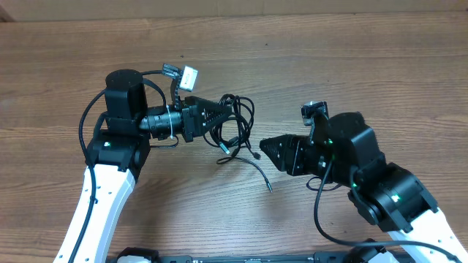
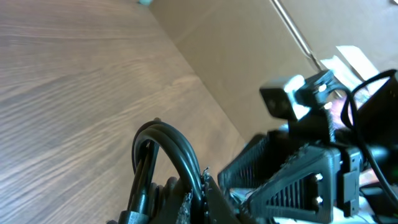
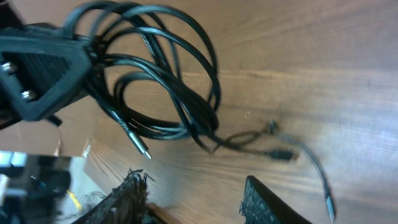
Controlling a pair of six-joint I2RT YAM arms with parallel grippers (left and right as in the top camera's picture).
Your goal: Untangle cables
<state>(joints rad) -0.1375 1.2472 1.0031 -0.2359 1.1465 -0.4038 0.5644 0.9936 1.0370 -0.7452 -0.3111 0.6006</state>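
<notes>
left gripper (image 1: pixel 213 117) clamped tight on the cables (image 1: pixel 240 120), loops bunched right at its fingertips, one loose plug end (image 1: pixel 269 187) dangling above the table (image 1: pixel 365 58), right gripper (image 1: pixel 268 149) just beyond it, jaws apart, gripping nothing

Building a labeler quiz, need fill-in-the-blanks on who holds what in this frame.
1. The left end effector is clamped on the looped black ___.
2. The right end effector is ___ and holds nothing.
3. A loose plug end dangles above the wooden ___.
Missing words: cables; open; table.
</notes>
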